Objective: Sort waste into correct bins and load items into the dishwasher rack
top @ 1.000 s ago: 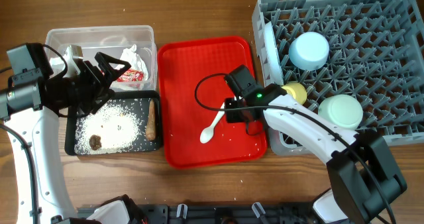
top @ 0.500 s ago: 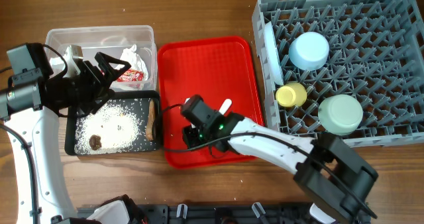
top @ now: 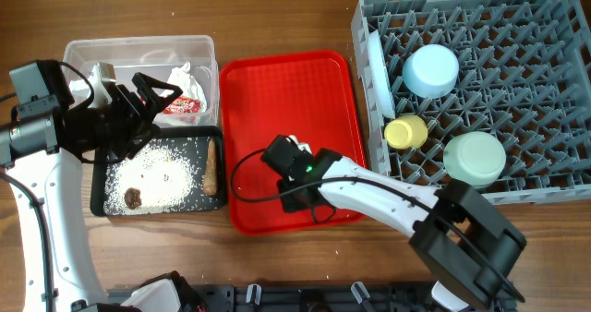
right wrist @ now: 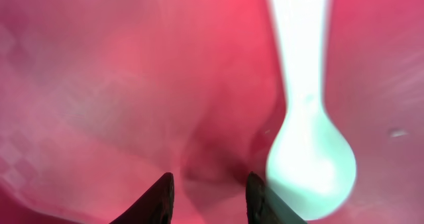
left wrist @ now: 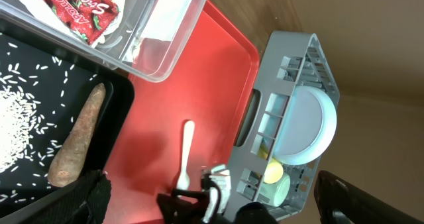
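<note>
Four dishes point(top: 474, 158) are racked, waste point(top: 162, 169) is binned. Only spoon point(right wrist: 310, 154) is left on red tray point(top: 286, 90); right gripper point(right wrist: 211, 194) held parted beside it, left gripper point(top: 148, 114) spread, empty.

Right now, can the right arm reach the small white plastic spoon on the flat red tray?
Probably yes. The right pincer is open low over the flat red tray, and the small white plastic spoon lies just beside its fingers with nothing between them.

Tabletop point(top: 277, 17): matt brown wood, grain visible. Red serving tray point(top: 286, 90): smooth glossy plastic. Tub point(top: 138, 46): clear plastic. Black tray point(left wrist: 122, 98): matt. Dishwasher rack point(top: 536, 26): grey moulded plastic. Spoon point(left wrist: 186, 148): smooth white plastic. Snack wrapper point(left wrist: 79, 8): shiny.
</note>
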